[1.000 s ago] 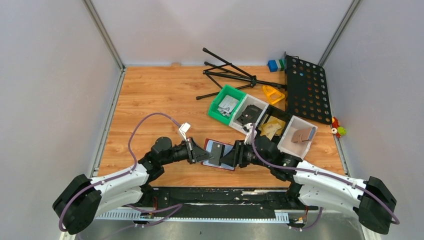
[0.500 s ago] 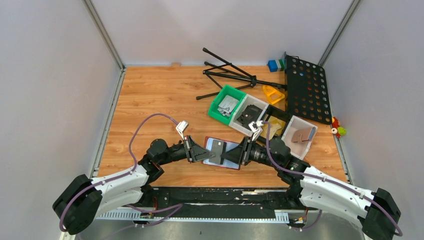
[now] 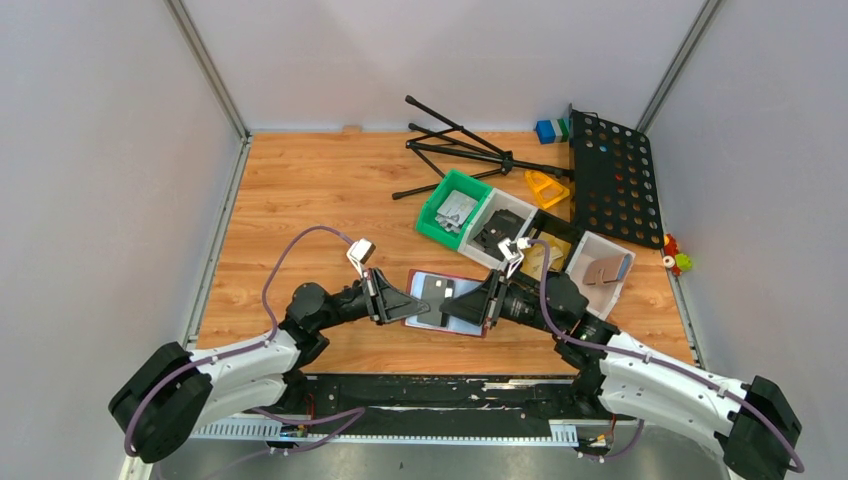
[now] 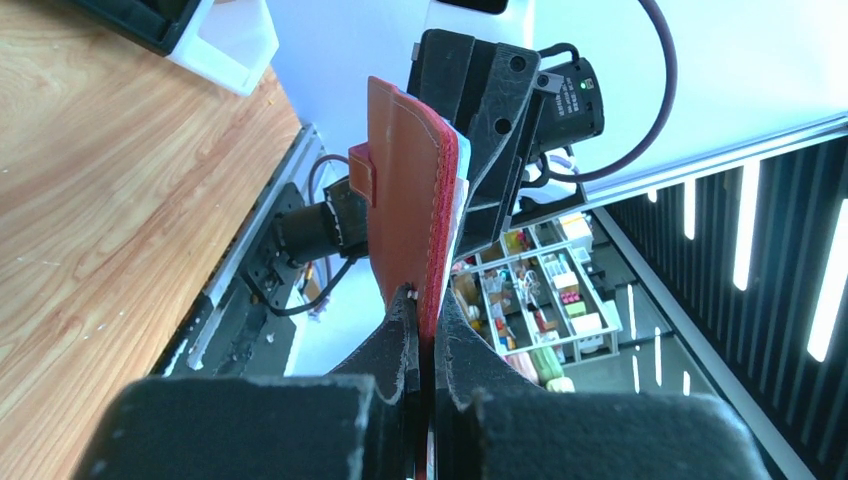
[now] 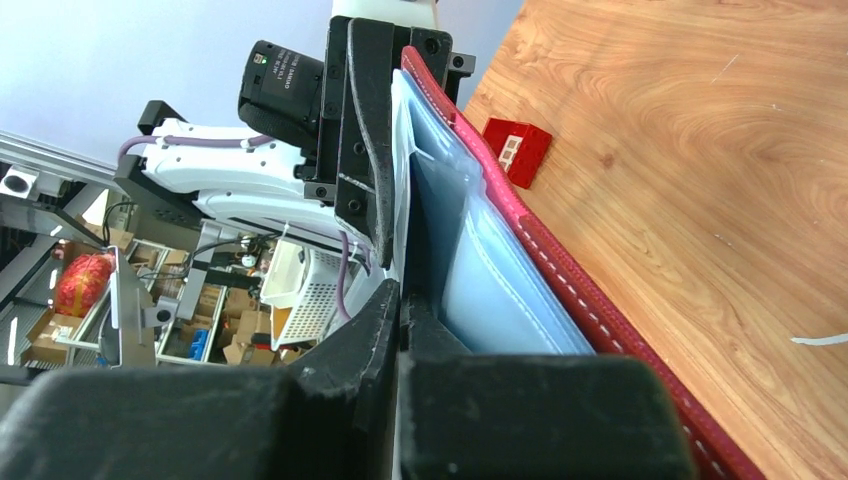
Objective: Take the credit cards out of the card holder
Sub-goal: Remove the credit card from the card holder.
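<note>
The dark-red card holder (image 3: pixel 434 288) hangs open well above the table between my two grippers, its grey pockets facing up. My left gripper (image 3: pixel 418 308) is shut on the left edge, with red leather pinched between its fingers (image 4: pixel 425 300). My right gripper (image 3: pixel 453 306) comes in from the right, and its jaws (image 5: pixel 400 295) are shut on the thin edge of a white credit card (image 5: pixel 399 180) that stands out of the pale grey pockets (image 5: pixel 500 270). In the left wrist view, pale card edges (image 4: pixel 461 175) peek out behind the card holder (image 4: pixel 405 190).
A small red-and-white block (image 5: pixel 517 150) lies on the wood beneath the holder. Behind are a green bin (image 3: pixel 452 208), white bins (image 3: pixel 497 228) (image 3: pixel 598 268), a folded black tripod (image 3: pixel 460 150), a yellow piece (image 3: pixel 545 187) and a black perforated panel (image 3: pixel 612 185).
My right gripper's jaws have closed from partly open to shut. The card holder and both grippers have risen higher above the table.
</note>
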